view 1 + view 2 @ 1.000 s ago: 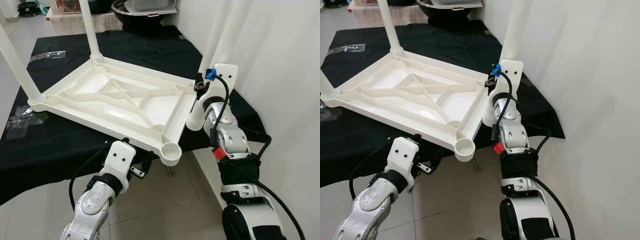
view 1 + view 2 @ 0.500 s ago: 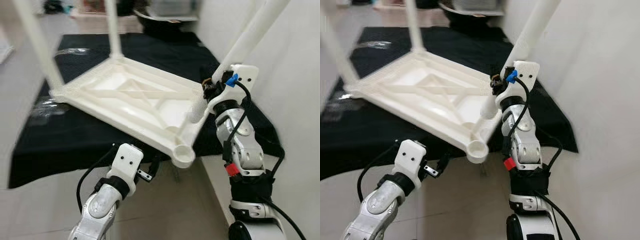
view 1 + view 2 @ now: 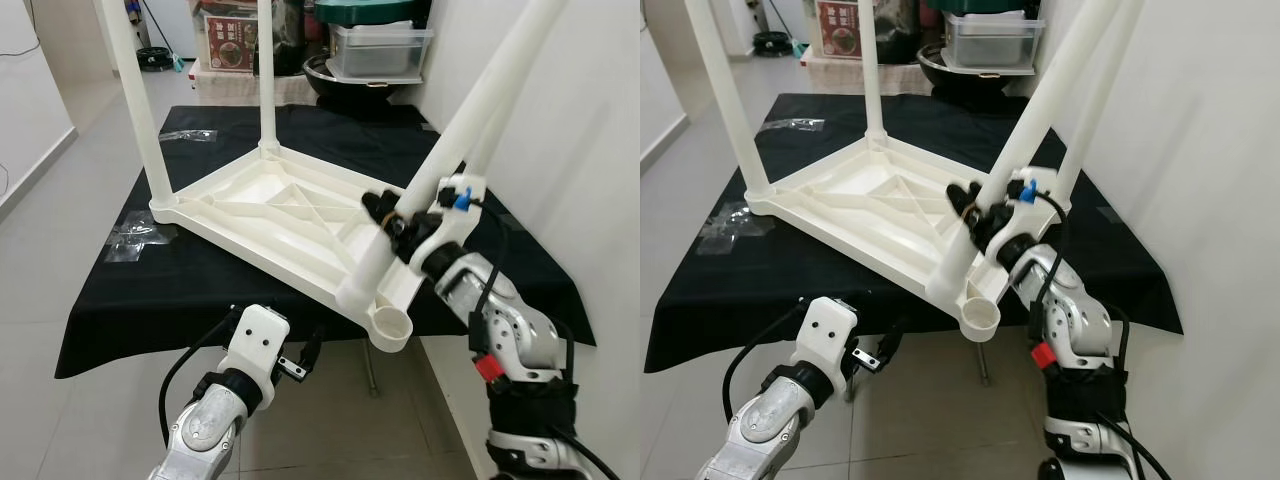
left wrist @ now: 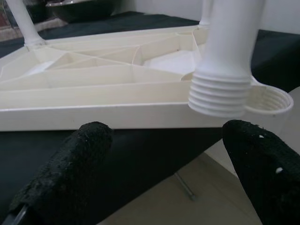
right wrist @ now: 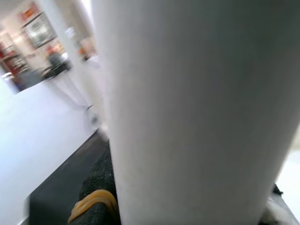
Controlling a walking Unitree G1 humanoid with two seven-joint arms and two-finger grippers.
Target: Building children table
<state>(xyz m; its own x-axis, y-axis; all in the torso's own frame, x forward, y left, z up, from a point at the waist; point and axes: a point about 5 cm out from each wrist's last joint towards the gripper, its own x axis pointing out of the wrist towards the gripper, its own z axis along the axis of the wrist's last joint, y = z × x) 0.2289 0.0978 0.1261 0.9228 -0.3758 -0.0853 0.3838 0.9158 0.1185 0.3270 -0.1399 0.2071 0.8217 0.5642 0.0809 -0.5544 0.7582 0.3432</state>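
Centre of the left eye view: the upturned white plastic children's tabletop (image 3: pixel 270 215) lies ribbed underside up on the black cloth-covered table (image 3: pixel 120 290), its near corner jutting past the table's front edge. Three white plastic legs stand in its corner sockets, two at the upper left and one at the upper right, and the round empty corner socket (image 3: pixel 391 327) sits lower centre. The right gripper (image 3: pixel 392 222), centre right, is clenched around the fourth white tubular leg (image 3: pixel 455 140), which slants from the upper right down to its threaded end (image 4: pixel 220 96); that end sits just beside the empty socket, not in it. The left gripper (image 3: pixel 305 352) hangs at the lower centre below the tabletop's front rim, its black fingers (image 4: pixel 89 145) spread wide and grasping nothing. Strips of clear tape are stuck on the cloth at the left
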